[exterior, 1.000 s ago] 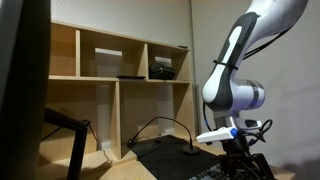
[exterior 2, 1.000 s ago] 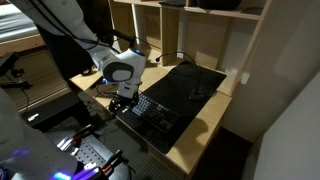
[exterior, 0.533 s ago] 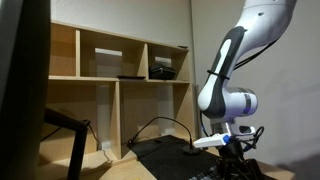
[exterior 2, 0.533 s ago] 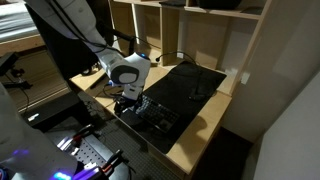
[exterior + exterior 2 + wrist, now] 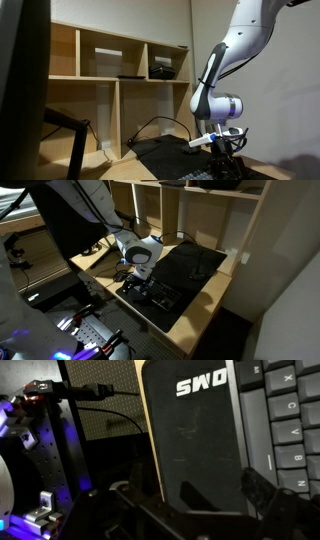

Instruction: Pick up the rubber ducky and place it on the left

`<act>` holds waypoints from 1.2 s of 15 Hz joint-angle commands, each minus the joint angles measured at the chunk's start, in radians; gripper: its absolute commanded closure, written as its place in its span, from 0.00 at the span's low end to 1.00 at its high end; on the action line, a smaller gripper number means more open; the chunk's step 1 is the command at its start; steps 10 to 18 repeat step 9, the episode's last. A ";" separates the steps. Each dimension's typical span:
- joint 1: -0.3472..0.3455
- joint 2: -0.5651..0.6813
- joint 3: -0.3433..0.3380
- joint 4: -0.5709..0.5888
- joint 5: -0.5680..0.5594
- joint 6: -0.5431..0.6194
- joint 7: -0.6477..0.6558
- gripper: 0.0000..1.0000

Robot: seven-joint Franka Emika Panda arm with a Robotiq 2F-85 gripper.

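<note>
1 tool, jaws wide, over black mat beside keyboard; rubber ducky location: cannot tell.

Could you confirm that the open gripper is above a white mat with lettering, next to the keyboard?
Not quite: the mat is black, with white lettering, as the wrist view shows. The rest holds: the gripper is open above it, with the keyboard next to it.

The bench is made of light wood. A big black mat lies flat on it. A dark keyboard lies at the mat's near end. The wrist view shows white letters on the mat.
</note>
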 commanded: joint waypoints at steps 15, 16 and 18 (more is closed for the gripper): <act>0.038 0.180 -0.067 0.265 -0.318 -0.336 -0.030 0.00; 0.038 0.180 -0.067 0.265 -0.318 -0.336 -0.030 0.00; 0.038 0.180 -0.067 0.265 -0.318 -0.336 -0.030 0.00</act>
